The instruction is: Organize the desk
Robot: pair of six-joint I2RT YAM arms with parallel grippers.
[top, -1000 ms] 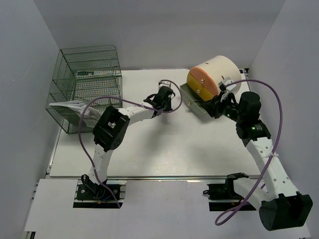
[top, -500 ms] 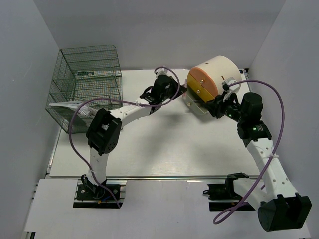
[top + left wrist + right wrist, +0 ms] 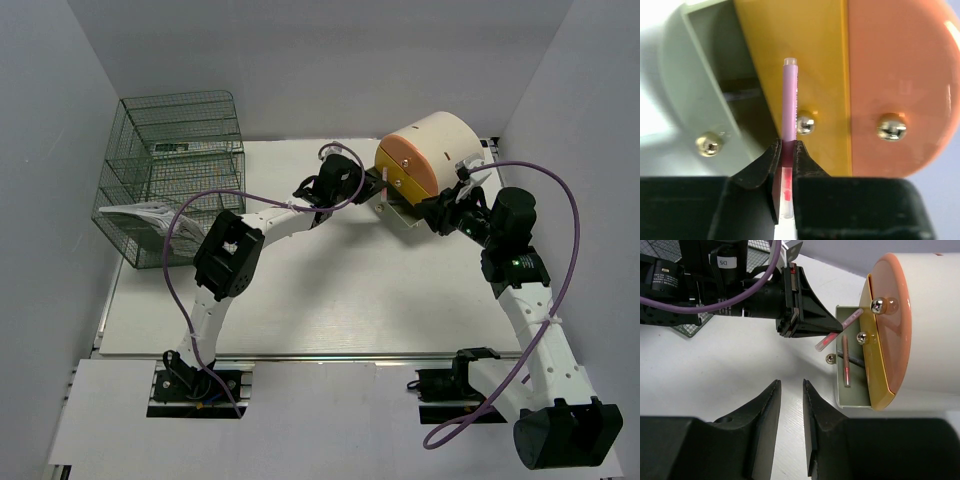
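From above, the left pincer (image 3: pixel 370 181) reaches over the desk (image 3: pixel 330 310) beneath it. Its wrist view: clamped on a pink pen (image 3: pixel 789 100), aimed at the open drawer (image 3: pixel 695 75) ahead, likely for stowing. Right wrist: right pincer (image 3: pixel 791 385) narrowly parted, empty.

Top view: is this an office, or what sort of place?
Probably a robot test booth, not an office: white walls box in a desk, with a left arm and right arm bolted at its edge.
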